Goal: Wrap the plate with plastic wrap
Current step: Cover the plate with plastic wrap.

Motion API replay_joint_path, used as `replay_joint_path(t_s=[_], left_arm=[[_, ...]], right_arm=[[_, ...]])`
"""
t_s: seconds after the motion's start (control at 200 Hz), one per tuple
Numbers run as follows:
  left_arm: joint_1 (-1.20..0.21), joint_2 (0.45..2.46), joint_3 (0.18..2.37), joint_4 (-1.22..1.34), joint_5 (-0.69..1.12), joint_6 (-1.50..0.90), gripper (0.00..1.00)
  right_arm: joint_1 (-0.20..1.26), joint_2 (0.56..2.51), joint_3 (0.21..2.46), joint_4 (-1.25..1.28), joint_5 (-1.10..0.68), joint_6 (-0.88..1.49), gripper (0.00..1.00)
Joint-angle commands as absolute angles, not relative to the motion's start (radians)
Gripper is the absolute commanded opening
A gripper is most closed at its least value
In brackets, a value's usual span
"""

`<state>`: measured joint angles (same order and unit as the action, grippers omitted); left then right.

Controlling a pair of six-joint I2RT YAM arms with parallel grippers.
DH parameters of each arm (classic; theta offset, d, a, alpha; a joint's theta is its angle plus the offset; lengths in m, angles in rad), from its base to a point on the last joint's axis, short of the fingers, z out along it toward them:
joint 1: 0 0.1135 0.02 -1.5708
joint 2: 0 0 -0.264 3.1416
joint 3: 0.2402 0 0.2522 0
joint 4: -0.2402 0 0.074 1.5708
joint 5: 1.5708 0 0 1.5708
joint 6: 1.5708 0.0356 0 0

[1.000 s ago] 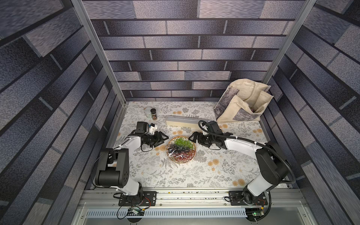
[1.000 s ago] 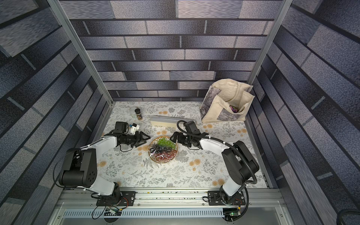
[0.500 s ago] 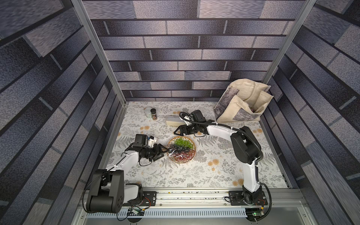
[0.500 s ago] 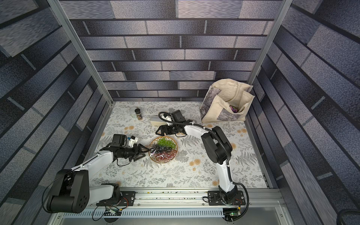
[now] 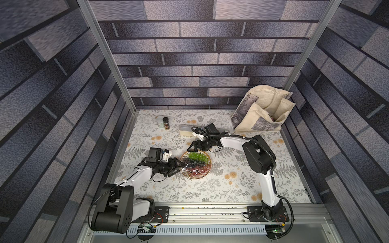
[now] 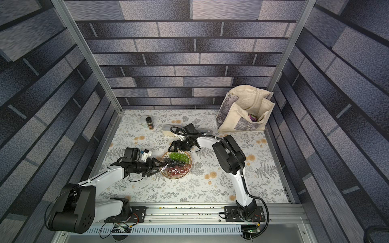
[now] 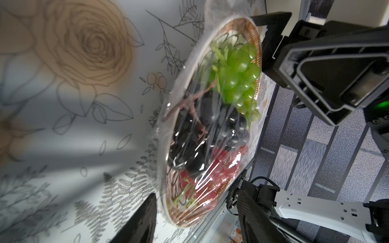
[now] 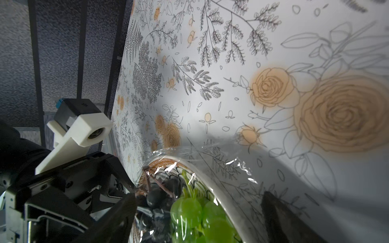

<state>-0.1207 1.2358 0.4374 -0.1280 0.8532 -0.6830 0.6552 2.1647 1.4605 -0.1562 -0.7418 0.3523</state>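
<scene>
Left gripper (image 5: 181, 167), jaws apart, faces the plate's (image 5: 209, 166) left rim; right gripper (image 5: 193, 149), wide, its far rim. Wrap (image 5: 194, 171) covers both.

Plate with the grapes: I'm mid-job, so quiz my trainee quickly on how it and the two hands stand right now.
1. True or false: plastic wrap already covers the grapes on the plate.
2. Which grapes lie nearest the right hand? A green, B black, C red.
3. Fill in: the left hand sits at the plate's rim, jaws ____.
Key: 1 true; 2 A; 3 open.
</scene>
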Motion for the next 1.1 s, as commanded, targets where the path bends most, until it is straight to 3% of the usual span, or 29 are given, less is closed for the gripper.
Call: replay_joint_path(t_s=[0.0,0.105,0.23,0.371,0.601,0.962,1.097], left_arm=[[-0.131,1.217,0.408,-0.057,0.835,-0.741,0.65],[-0.147,1.224,0.408,-0.046,0.840,-0.750,0.66],[-0.175,1.254,0.415,-0.032,0.840,-0.757,0.67],[-0.198,1.276,0.421,-0.005,0.831,-0.772,0.67],[-0.232,1.311,0.445,0.006,0.812,-0.779,0.67],[-0.311,1.403,0.526,0.089,0.807,-0.820,0.66],[-0.313,1.415,0.539,0.083,0.744,-0.824,0.67]], right_arm=[[0.645,2.164,1.394,-0.115,-0.868,0.498,0.94],[0.606,2.094,1.332,-0.071,-0.803,0.555,0.96],[0.551,1.971,1.321,-0.257,-0.568,0.477,0.96],[0.528,1.824,1.231,-0.360,-0.462,0.449,0.98],[0.574,1.669,1.042,-0.355,-0.499,0.521,0.95],[0.608,1.747,0.965,-0.089,-0.609,0.677,0.96],[0.563,1.701,0.930,-0.109,-0.567,0.669,0.97]])
